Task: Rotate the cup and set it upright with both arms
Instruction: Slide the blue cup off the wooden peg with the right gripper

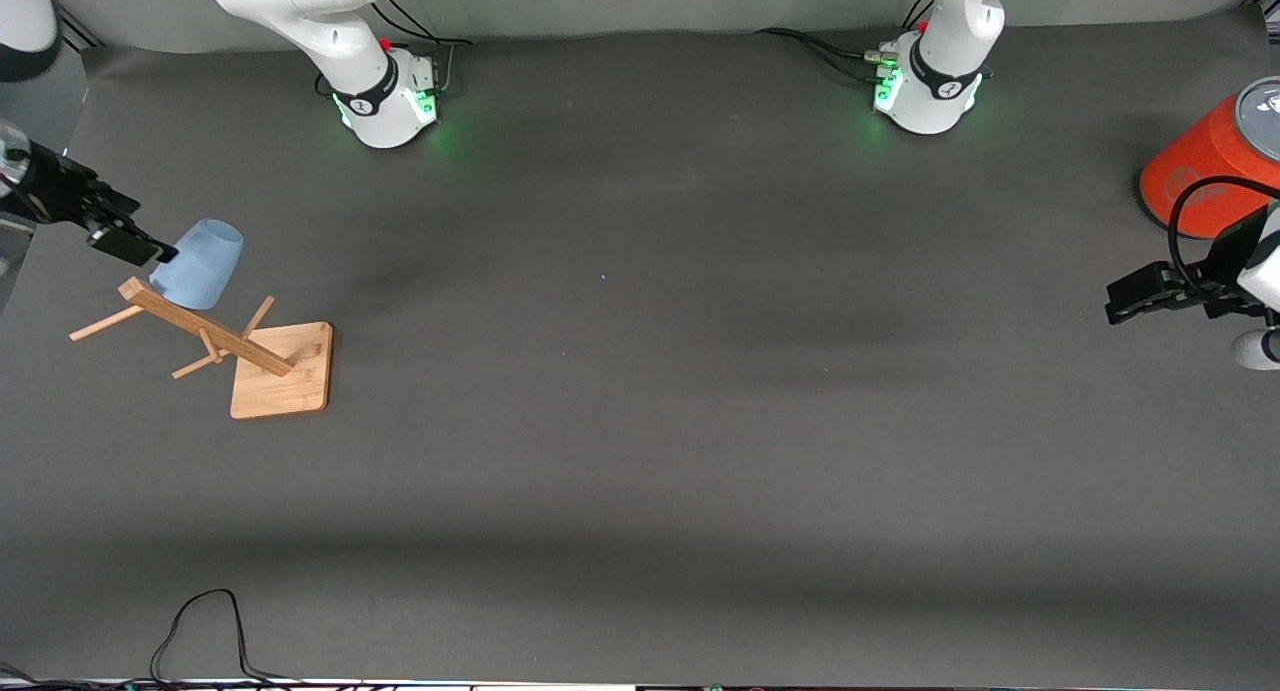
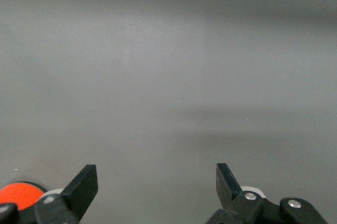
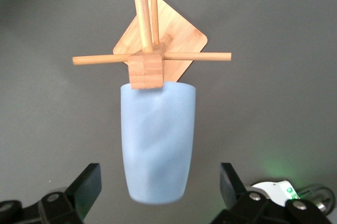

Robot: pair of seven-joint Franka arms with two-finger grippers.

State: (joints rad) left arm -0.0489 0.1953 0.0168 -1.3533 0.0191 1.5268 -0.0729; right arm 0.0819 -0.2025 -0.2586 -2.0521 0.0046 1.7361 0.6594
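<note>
The pale blue cup (image 1: 200, 263) hangs tilted on a peg of a wooden rack (image 1: 205, 331), at the right arm's end of the table. Its closed base points at my right gripper (image 1: 140, 229). In the right wrist view the cup (image 3: 157, 145) runs from the rack's top block (image 3: 146, 70) toward the gripper (image 3: 160, 179). The jaws are wide open on either side of the cup's base, with a gap on both sides. My left gripper (image 1: 1118, 304) waits open and empty over the table at the left arm's end. It also shows in the left wrist view (image 2: 157, 182).
The rack's square bamboo base (image 1: 285, 371) lies nearer the front camera than the cup, with pegs sticking out sideways. A large orange container with a grey lid (image 1: 1200, 166) stands beside the left gripper and shows in the left wrist view (image 2: 18, 192). A black cable (image 1: 200, 631) lies at the table's front edge.
</note>
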